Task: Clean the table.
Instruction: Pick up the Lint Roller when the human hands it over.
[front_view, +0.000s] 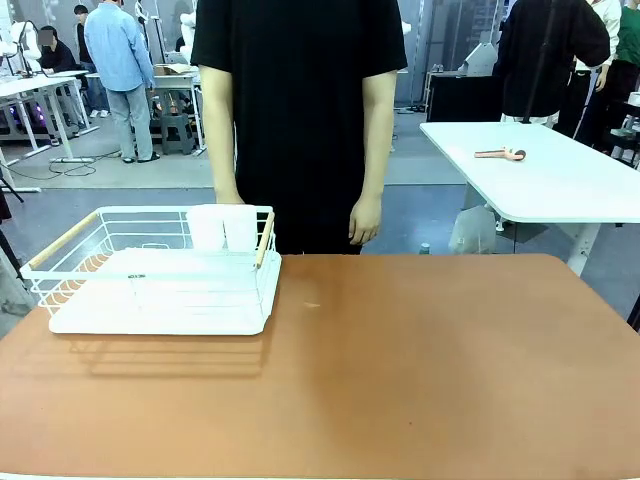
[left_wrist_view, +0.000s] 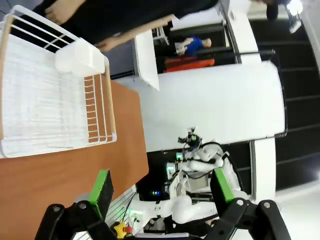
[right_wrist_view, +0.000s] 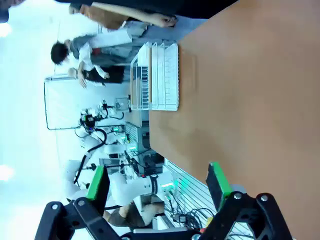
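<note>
Front view, smooth matte reddish-brown counter (front_view: 400, 370) with rounded corners, white wire rack (front_view: 150, 285) with wooden handles on its left far part, white cups (front_view: 222, 228) inside, person's hand (front_view: 365, 220) behind the far edge, wrist views add left jaws and right jaws, both spread open with green pads (left_wrist_view: 102, 187) empty, rack cut off at the left wrist picture's edge

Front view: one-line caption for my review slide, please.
White wire rack on the left of the reddish-brown table, with a person standing at the far edge, arms down.
</note>
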